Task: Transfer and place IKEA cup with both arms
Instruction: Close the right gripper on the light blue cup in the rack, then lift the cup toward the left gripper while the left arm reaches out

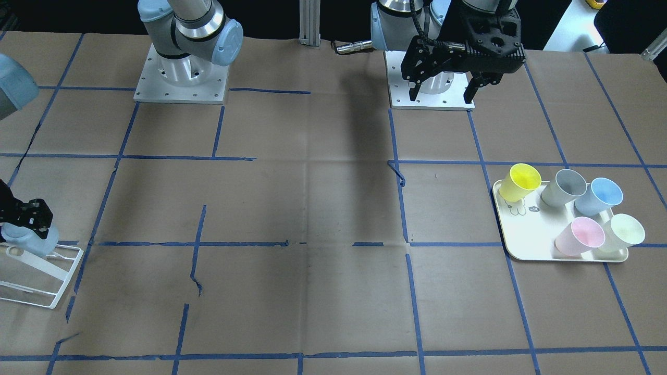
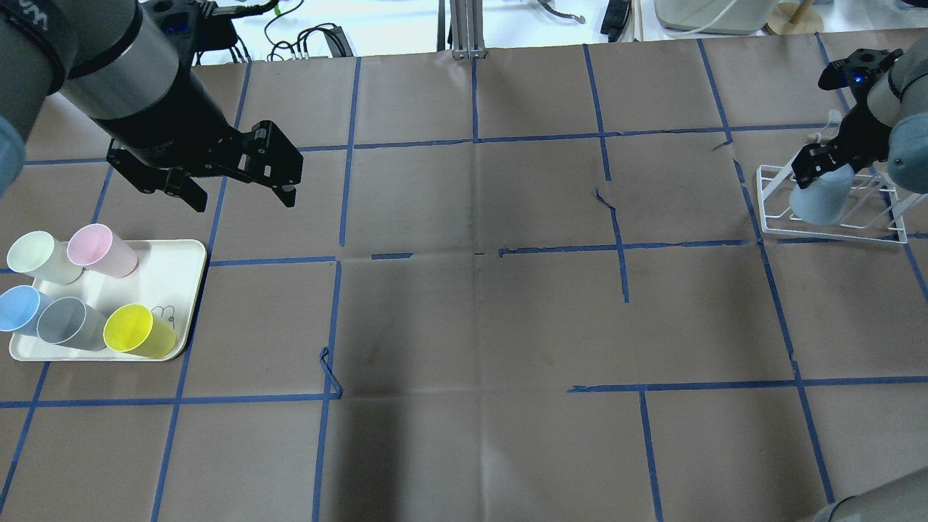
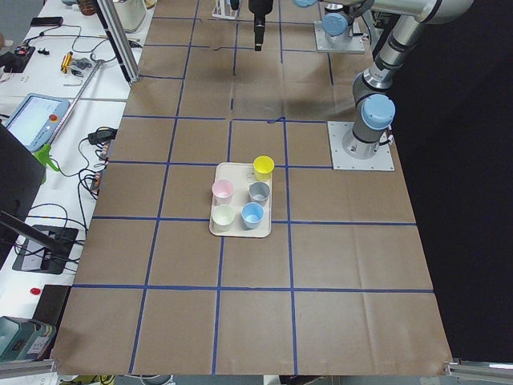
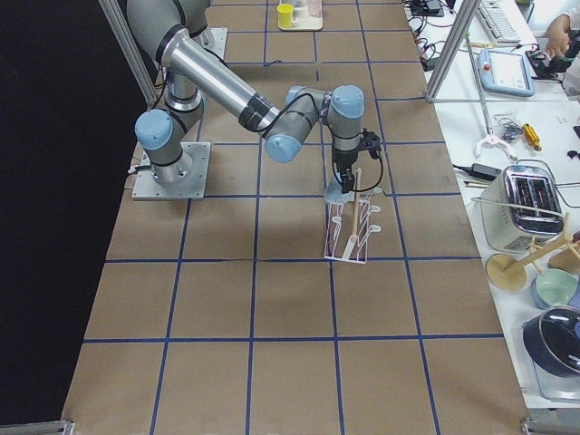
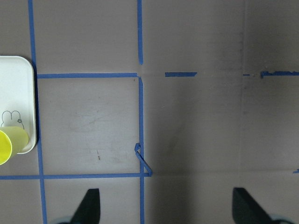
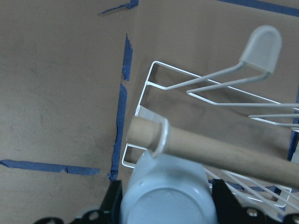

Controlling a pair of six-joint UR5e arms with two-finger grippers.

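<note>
The IKEA cup (image 2: 819, 199), a pale sky-blue tumbler, is held upside down at the white wire rack (image 2: 826, 233) on the table's right end. My right gripper (image 2: 823, 163) is shut on it. In the right wrist view its fingers (image 6: 114, 205) flank the cup (image 6: 163, 196), whose base touches a beige rod (image 6: 224, 149) of the rack. My left gripper (image 2: 243, 201) is open and empty, hovering above the table beyond the tray. In the left wrist view its fingertips (image 5: 88, 205) are spread wide over bare paper.
A cream tray (image 2: 174, 254) at the left holds a near-identical blue cup (image 2: 18, 308), a grey cup (image 2: 65, 322), a yellow cup (image 2: 134, 330), a pink cup (image 2: 98, 248) and a pale green cup (image 2: 36, 255). Brown paper with blue tape lines covers the table.
</note>
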